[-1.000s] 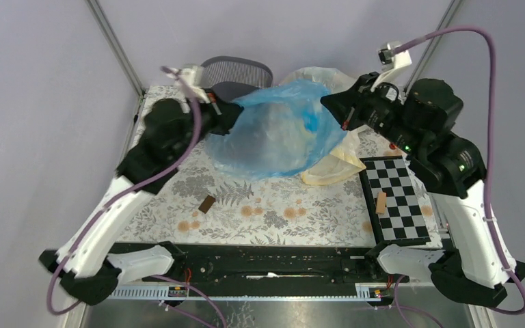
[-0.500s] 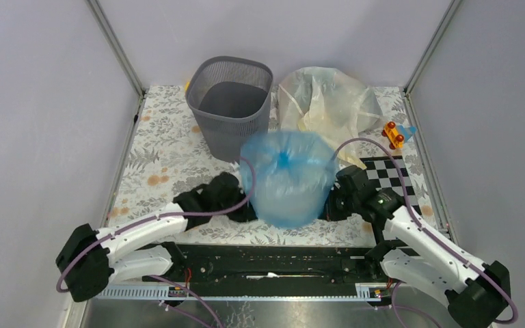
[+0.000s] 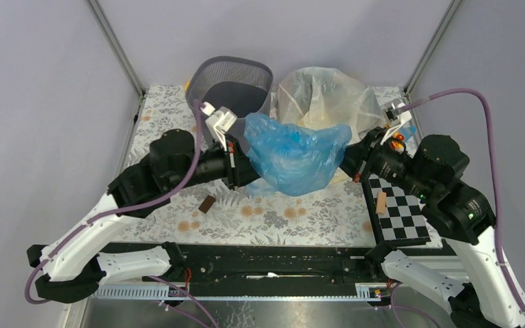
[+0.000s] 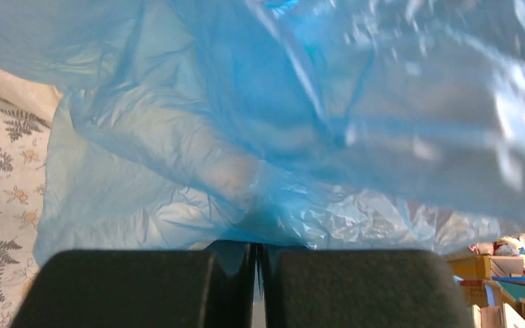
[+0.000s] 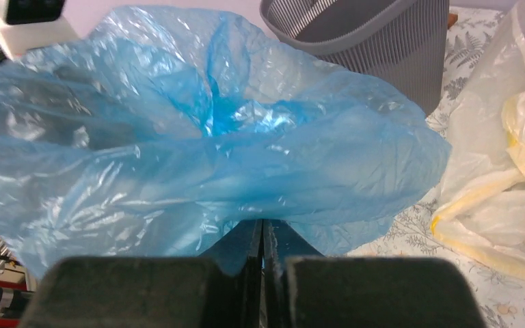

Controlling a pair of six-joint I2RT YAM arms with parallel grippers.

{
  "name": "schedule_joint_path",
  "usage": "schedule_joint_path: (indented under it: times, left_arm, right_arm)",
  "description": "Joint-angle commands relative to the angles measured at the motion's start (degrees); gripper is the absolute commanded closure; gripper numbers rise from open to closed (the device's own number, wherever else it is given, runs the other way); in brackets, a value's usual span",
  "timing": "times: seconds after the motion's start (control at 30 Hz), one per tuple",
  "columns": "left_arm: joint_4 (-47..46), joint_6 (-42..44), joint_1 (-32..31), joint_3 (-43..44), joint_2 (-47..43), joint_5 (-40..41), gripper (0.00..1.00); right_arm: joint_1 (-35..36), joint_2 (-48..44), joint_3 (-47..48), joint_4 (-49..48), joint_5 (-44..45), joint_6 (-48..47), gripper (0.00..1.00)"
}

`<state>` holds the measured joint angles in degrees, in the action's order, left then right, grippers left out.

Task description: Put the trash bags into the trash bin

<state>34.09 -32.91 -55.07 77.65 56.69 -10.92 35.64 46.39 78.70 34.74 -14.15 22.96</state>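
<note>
A blue trash bag (image 3: 294, 154) hangs stretched between my two grippers above the table, in front of the trash bin (image 3: 231, 89), a dark grey mesh basket at the back. My left gripper (image 3: 246, 164) is shut on the bag's left edge; its view shows blue film (image 4: 280, 123) filling the frame above the closed jaws. My right gripper (image 3: 347, 158) is shut on the bag's right edge (image 5: 198, 143), with the bin (image 5: 376, 41) beyond it. A pale yellow-white trash bag (image 3: 325, 99) lies right of the bin, also in the right wrist view (image 5: 513, 171).
A checkerboard plate (image 3: 398, 205) with a small wooden block (image 3: 381, 202) lies at the right. A small brown block (image 3: 206, 203) lies on the floral tablecloth (image 3: 171, 154). An orange toy (image 3: 398, 137) sits by the right arm. Metal frame posts stand at the back corners.
Both arms have lifted from low near the front edge and moved toward the back. The blue bag has moved with them, from an upright puffed shape to a stretched one near the bin.
</note>
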Motion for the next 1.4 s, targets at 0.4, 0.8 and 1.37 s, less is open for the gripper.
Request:
schedule_joint_path:
  times: [0.4,0.8,1.37]
  left_arm:
    - [10.15,1.42,3.56,-6.62,9.30,6.67,0.97]
    - [16.02,5.30,4.66,3.01,7.53,-5.17,0.98]
    - [10.97,15.29,7.92,35.82,14.23,22.67,1.00]
  right_arm:
    - [0.35,9.14,-12.61,3.99,-6.73,-0.48,1.00]
    - [0.33,0.82,-7.16,6.07,-13.26,-0.88,1.00]
    - [0.31,19.20,21.37,-7.28,5.62,-2.25,1.00]
